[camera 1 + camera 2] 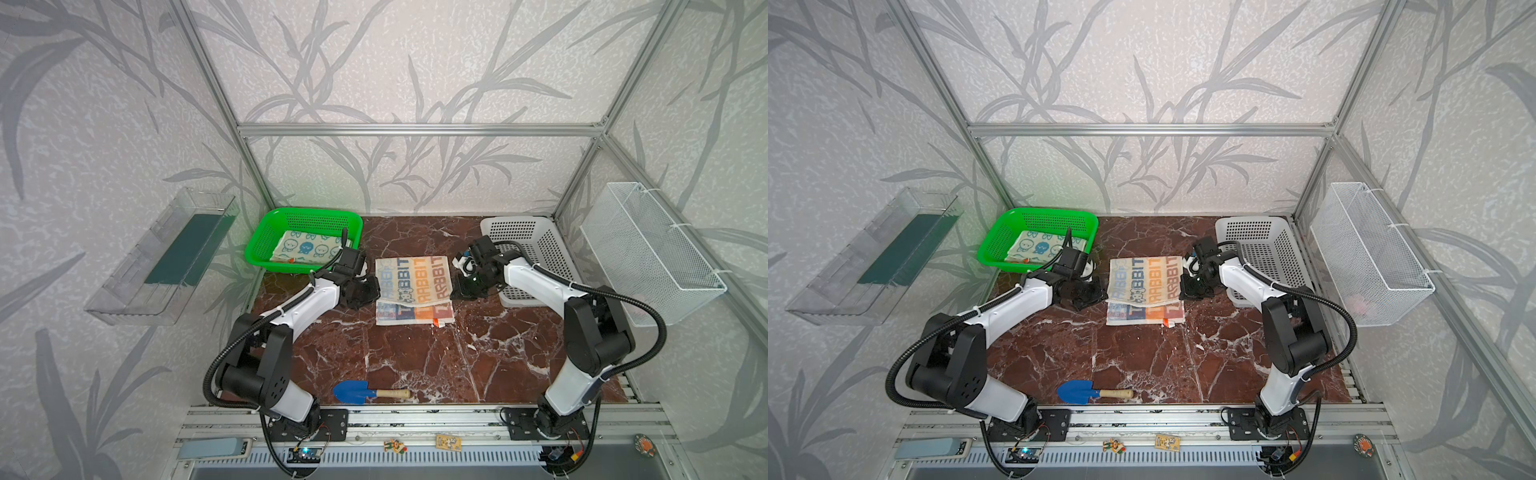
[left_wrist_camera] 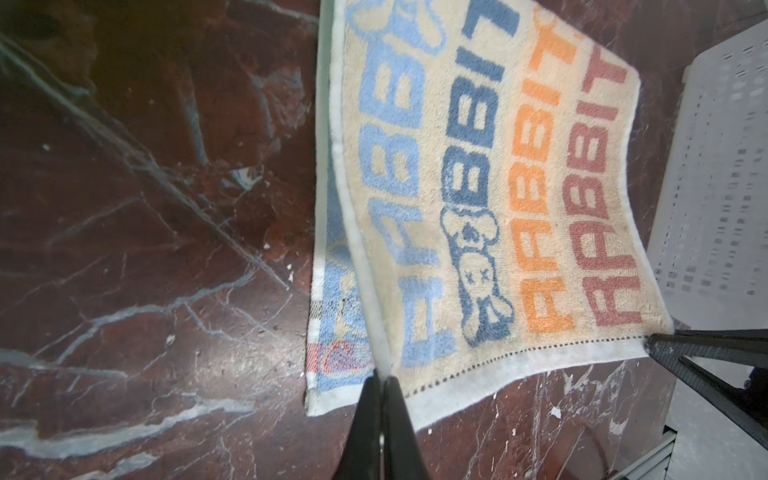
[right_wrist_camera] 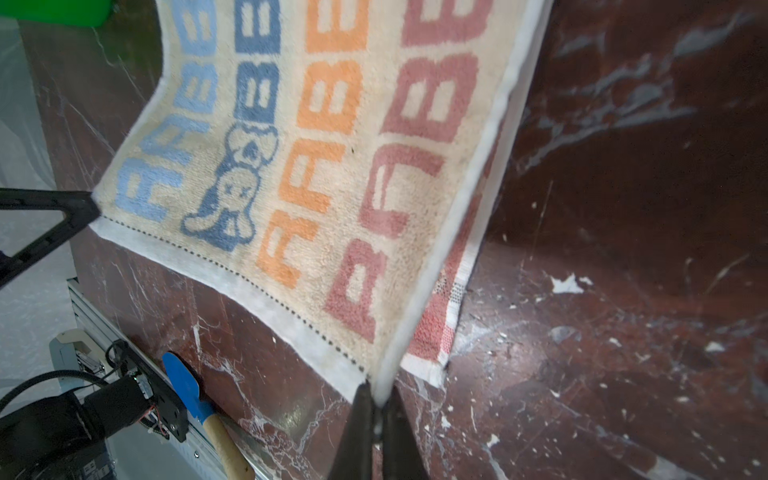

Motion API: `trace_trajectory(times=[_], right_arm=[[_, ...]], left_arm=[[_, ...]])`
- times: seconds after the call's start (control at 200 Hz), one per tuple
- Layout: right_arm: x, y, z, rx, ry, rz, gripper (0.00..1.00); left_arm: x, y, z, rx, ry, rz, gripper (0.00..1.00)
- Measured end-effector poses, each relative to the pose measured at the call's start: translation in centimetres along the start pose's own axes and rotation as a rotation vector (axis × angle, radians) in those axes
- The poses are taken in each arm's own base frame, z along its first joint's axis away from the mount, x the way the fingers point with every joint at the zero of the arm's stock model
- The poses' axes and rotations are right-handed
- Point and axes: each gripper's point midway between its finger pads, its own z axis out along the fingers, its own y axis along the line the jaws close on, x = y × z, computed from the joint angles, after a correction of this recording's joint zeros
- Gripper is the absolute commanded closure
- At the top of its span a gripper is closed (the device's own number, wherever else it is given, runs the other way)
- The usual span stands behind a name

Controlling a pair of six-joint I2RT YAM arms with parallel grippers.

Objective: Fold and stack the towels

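- The desk (image 1: 415,365) has the RABBIT towel (image 1: 413,286) in its middle, partly folded.
- This towel looks soft, light and floppy; it sags, so grab corners.
- The left pincer (image 2: 382,376) and right pincer (image 3: 376,392) each pinch one corner of its top layer.

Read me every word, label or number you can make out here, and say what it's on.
"RABBIT": repeated in light blue, dark blue, orange and red on the terry towel.
Too small to read: print on the small card on the front rail.
No words, only pictures: the blue bunny-face towel in the green basket.
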Motion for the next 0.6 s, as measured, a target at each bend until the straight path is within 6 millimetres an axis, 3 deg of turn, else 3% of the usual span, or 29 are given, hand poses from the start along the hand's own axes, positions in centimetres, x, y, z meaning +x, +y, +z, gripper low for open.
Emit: trace_trajectory(times=[0.165, 0.26, 0.465, 0.6], right_arm=[[3.5, -1.3, 2.7, 0.011, 0.077, 0.030, 1.00], [4.2, -1.8, 4.1, 0.007, 0.104, 0.048, 1.00], [3.6, -1.9, 5.3, -0.013, 0.108, 0.061, 1.00], [1.7, -1.5, 5.5, -0.020, 0.089, 0.058, 1.00]], left_arm=[[2.3, 1.6, 1.5, -0.025, 0.046, -0.015, 1.00], [3.0, 2.4, 2.8, -0.041, 0.071, -0.028, 1.00], [3.3, 3.3, 4.6, -0.068, 0.106, -0.044, 1.00], [1.1, 2.6, 5.0, -0.064, 0.087, -0.039, 1.00]])
